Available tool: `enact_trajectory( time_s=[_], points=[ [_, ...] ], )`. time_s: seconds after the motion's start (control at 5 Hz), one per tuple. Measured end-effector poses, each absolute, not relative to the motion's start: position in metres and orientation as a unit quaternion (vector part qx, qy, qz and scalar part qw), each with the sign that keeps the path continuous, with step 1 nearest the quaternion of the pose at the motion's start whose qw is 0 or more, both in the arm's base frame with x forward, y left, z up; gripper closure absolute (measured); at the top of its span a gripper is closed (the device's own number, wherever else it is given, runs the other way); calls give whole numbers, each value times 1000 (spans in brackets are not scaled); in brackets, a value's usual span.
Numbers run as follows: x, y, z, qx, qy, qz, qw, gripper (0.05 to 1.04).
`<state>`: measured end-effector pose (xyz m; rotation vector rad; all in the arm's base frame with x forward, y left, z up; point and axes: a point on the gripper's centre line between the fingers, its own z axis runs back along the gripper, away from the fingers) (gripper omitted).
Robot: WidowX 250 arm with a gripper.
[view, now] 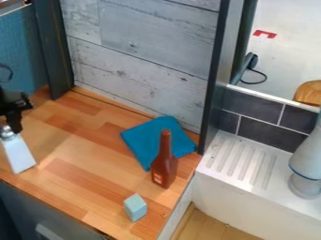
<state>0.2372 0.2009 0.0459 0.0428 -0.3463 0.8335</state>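
Standing apart from the hand (pixel 14 123), 1 brown bottle (pixel 164 165) overlaps cloth (pixel 143 142).

Pale weathered planks (pixel 138 42) back the wooden tabletop (pixel 81 187); right, dark tiles (pixel 260 129) stand behind a white ribbed drainboard (pixel 241 161).

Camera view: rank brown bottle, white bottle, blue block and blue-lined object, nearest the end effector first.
1. White bottle: far left, just below the end effector.
2. Brown bottle and blue block: mid-picture, too close to call.
3. Blue-lined object: far right, white ledge.
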Motion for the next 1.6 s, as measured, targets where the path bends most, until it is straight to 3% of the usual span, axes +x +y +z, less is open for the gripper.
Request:
enact_trajectory(
  time_s=[0.4,0.6,0.8,1.2,1.6],
  points=[
    [308,195,126,30,-238,353,904,590],
    [348,187,125,36,-225,323,919,590],
    [378,189,103,41,-197,303,932,590],
    [386,195,66,43,-170,297,939,590],
    [375,196,49,60,-162,291,941,544]
  ],
)
